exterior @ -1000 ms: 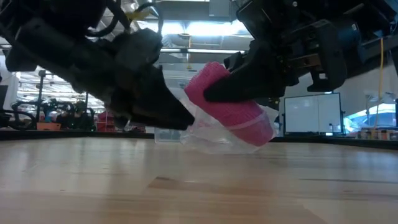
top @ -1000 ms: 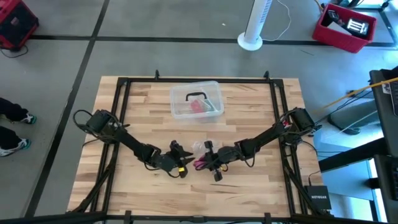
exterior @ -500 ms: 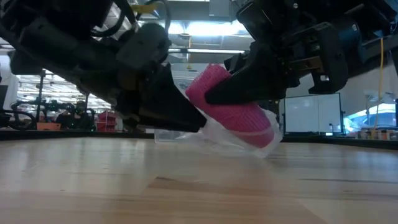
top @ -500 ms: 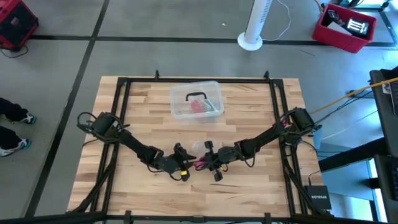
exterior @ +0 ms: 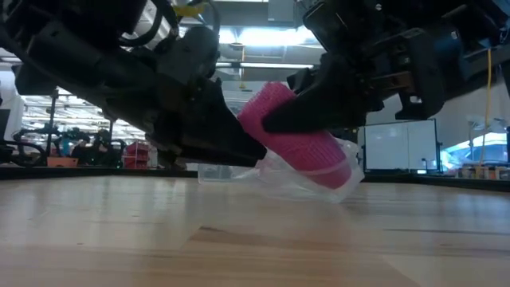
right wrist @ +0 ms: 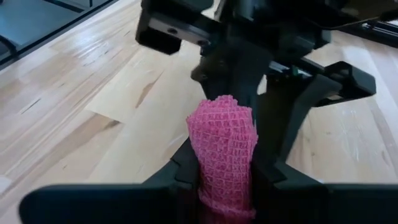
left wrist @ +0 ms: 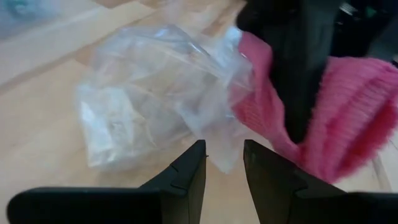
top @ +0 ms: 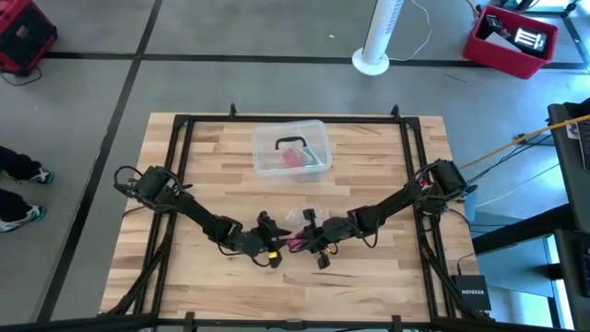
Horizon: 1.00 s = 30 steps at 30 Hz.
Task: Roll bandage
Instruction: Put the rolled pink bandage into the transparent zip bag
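Bandage (exterior: 299, 135): pink-magenta elastic fabric in a short, thick roll with a waffle-like weave. It was held clear of the table, tilted, its lower end toward the tabletop, at about 6 o'clock from the table's centre in the high view (top: 297, 243). The right wrist view showed it standing up between that arm's two fingers (right wrist: 225, 146).

Right gripper (top: 314, 242): reached in from 3 o'clock, fingers clamped on the bandage, one dark finger pressed to each side of the roll. In the low view it sat above and across the roll (exterior: 319, 108).

Left gripper (top: 268, 245): reached in from 9 o'clock, fingertips just beside the bandage's near end. Its fingers (left wrist: 189, 171) stood a narrow gap apart, holding nothing visible, pointed at the wrapper. In the low view its dark tip (exterior: 239, 147) lay close against the roll; contact could not be told.

Plastic wrapper (left wrist: 149, 93): clear, crumpled, lying on the table directly under and beside the bandage, touching its pink edge in the left wrist view.

Clear plastic box (top: 291, 148): at 12 o'clock from the grippers, well apart, pink and black contents inside.

Table (top: 369, 277): light wood planks, black frame along the edges.
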Motion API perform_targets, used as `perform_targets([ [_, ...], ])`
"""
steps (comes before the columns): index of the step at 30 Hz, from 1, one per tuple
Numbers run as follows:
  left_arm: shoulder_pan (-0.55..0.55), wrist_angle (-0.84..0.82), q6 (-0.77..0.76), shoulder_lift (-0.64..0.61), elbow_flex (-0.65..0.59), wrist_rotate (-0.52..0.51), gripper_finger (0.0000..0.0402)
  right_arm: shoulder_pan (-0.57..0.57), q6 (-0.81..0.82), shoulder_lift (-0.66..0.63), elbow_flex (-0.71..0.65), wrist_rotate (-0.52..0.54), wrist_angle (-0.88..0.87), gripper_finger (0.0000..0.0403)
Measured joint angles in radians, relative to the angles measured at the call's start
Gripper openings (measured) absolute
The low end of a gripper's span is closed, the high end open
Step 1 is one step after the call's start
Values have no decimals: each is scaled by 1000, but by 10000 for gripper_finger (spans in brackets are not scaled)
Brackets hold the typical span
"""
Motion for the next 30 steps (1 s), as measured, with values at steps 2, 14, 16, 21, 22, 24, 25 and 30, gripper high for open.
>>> perform_targets([
  [2,10,6,-6,9,0,-17,100,-1,0,0,0,0,5,72],
  [14,50,53,-22,58,10,-31,100,0,1,0,0,18,4,72],
  [16,53,52,-6,74,27,-33,100,-1,1,0,0,18,2,72],
  [21,51,16,55,95,76,-32,59,0,0,0,0,18,2,72],
  [22,50,1,56,94,79,-32,38,0,0,0,0,18,2,72],
  [24,44,-34,50,93,78,-32,11,0,-7,0,0,19,2,72],
  [25,43,-53,38,90,78,-32,9,0,-18,0,0,21,2,72],
  [30,17,-109,-4,56,78,-25,2,0,-108,-26,0,51,-9,72],
])
